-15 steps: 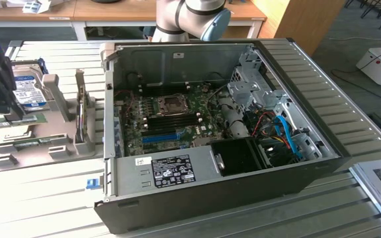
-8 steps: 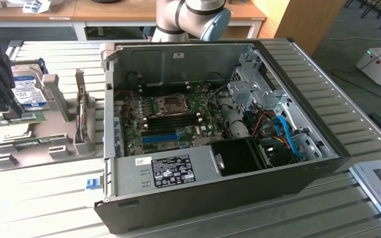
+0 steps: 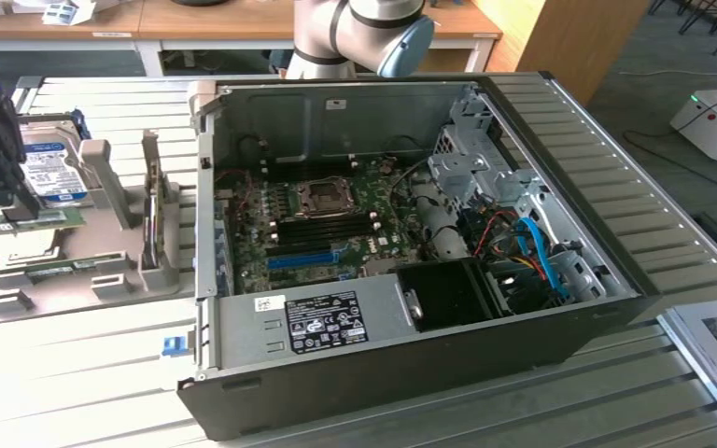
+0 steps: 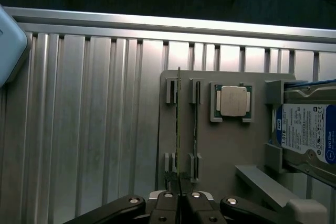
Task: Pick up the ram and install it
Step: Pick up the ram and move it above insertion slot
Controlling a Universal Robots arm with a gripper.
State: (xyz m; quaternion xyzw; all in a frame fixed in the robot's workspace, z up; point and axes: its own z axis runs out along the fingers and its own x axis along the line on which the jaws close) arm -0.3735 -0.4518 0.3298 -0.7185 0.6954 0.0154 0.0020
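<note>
One slim green circuit-board ram stick (image 4: 178, 129) sits clamped in my pincer (image 4: 179, 195) — jaws narrow on its middle — at the grey plastic slotted holder (image 4: 220, 150), near an edge of the ribbed metal desk (image 4: 94, 129).

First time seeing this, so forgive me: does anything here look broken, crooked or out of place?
Nothing stands out. The computer case lies open on its side, seemingly on purpose, with nothing spilled around it. The gripper pinches the ram, which runs straight, in line with the slots of the grey holder.
</note>
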